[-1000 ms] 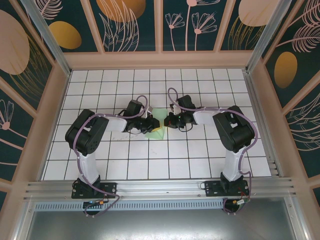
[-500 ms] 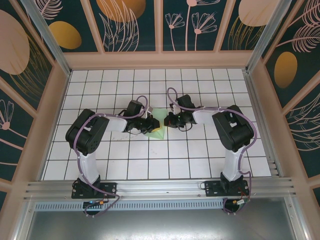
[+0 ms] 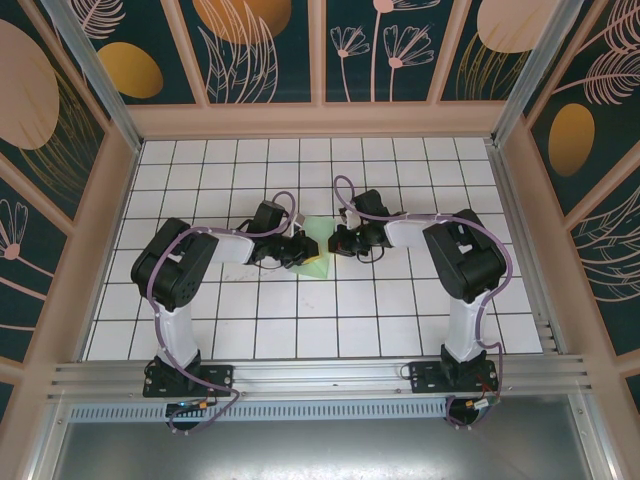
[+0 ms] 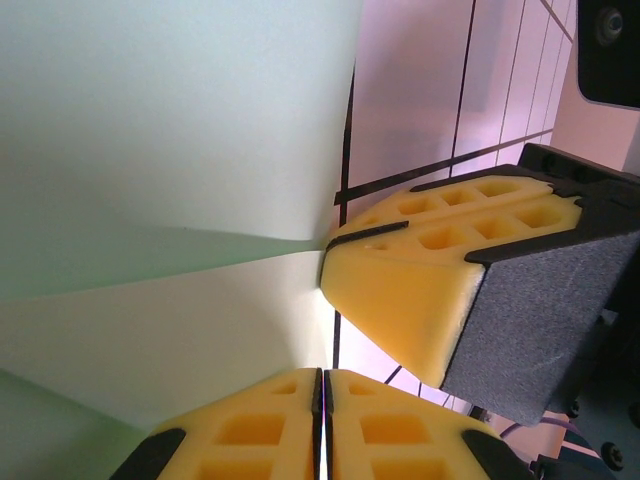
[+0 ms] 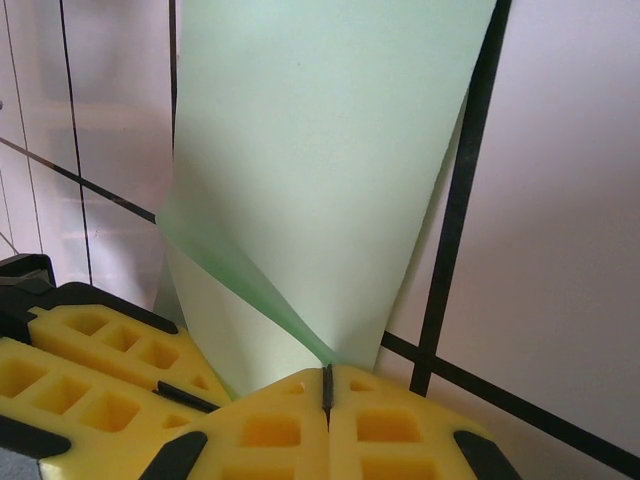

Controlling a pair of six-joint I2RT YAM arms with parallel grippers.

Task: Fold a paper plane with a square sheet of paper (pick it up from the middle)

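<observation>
Two pincers are mine, and only the right one is pinched shut on one square sheet of paper [image 5: 320, 150]. My left pincer [image 4: 322, 385] points at it from the left, without gripping it. My right pincer [image 5: 327, 380] nips it from the right. Their yellow tips sit just beside each other, so neither arm is nearer than the other. I count one sheet. It is mint green, partly bent over, and it sits in the middle of the table [image 3: 400, 300]. From my tips it stretches away toward the far wall, so its long way runs near to far. I think the next fold goes along that line. Past it lies one white table with black lines, then the painted walls [image 3: 260, 50].
</observation>
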